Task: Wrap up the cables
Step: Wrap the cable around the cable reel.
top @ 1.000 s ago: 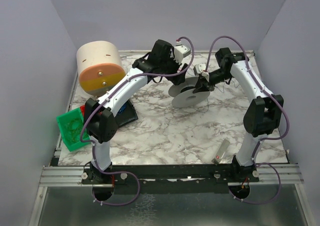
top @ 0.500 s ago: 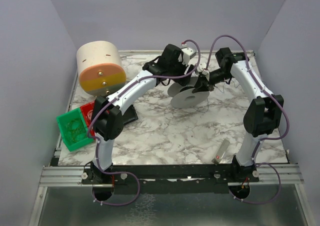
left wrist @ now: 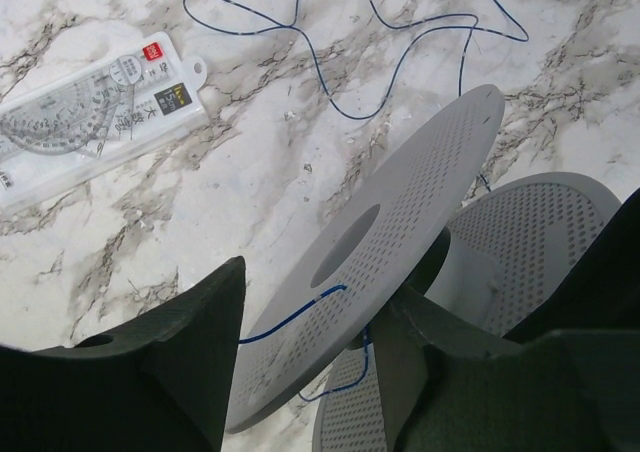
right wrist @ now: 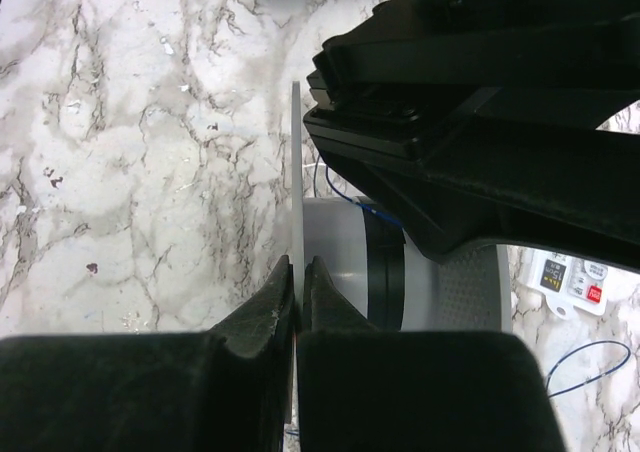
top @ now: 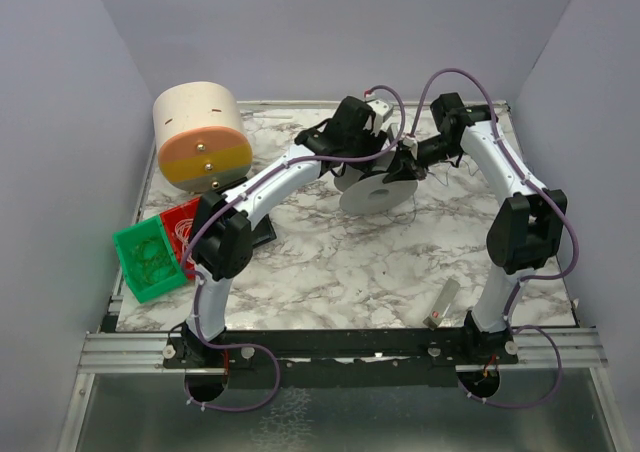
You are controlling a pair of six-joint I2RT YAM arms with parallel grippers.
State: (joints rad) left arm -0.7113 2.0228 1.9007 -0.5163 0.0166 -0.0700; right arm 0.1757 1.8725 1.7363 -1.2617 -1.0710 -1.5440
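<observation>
Winding looks under way but early, judging by how much lies loose. Above the table [top: 330, 272] the spool [top: 378, 194] is held tilted at back-centre, w/ both arms meeting over it. R gripper [right wrist: 297, 267] is pinched tight on the thin rim of one flange, seen edge-on in its wrist view, so it acts as holder. L gripper [left wrist: 318, 307] has its fingers wide apart, astride the upper flange. Nothing shows clamped btwn them, though the cable [left wrist: 343, 118] runs from beside one finger to a small hole in the flange's face. The cable is thin and blue: a short run at the core btwn the flanges, the rest in loose loops on the marble beyond the spool, near the ruler pack [left wrist: 95, 122]. Next move prob. calls for L to pinch the loose run and lead it round the core w/out snagging the flange rim, while R holds the spool steady. Tension should be light, as the wire is very fine and would likely kink or slip. Room: the back wall and back table edge are near the loops, so little slack to pull that way. Drum [top: 202, 137] and green bin [top: 122, 267] are on the left. Bare marble in front of the spool, toward the bases, gives most room. Tightest spot is btwn the two wrists, L's body filling much of R's view.
</observation>
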